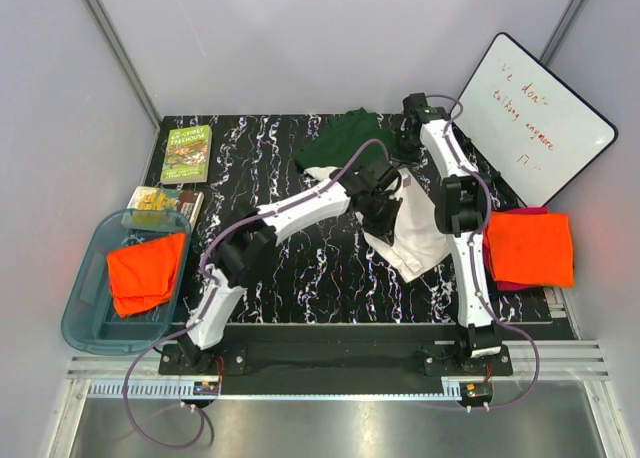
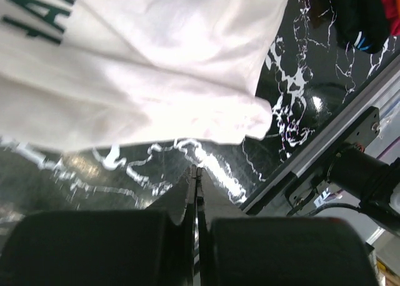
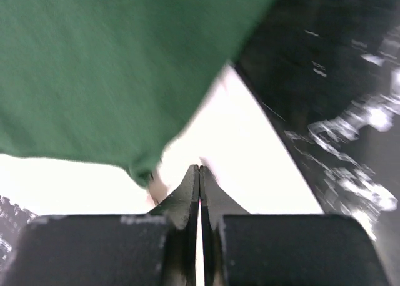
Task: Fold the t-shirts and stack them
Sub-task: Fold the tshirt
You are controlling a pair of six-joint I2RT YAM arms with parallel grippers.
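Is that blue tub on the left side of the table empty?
No, an orange t-shirt lies inside the blue tub, covering much of its floor in the overhead view.

This looks like a robotics lab test cell rather than anyone's home or shop. Plain pale wall panels [image 1: 60,98] held by bare metal struts [image 1: 115,48] box in a black marble-patterned counter [image 1: 280,278]. Two white robot arms, the left arm [image 1: 290,213] and the right arm [image 1: 460,208], are bolted along its near edge, with a slotted aluminium rail [image 1: 330,388] and loose purple cables [image 1: 150,418] just in front. A whiteboard [image 1: 560,118] with red handwriting leans at the far right corner, and a blue plastic bin [image 1: 75,308] sits off the left edge.
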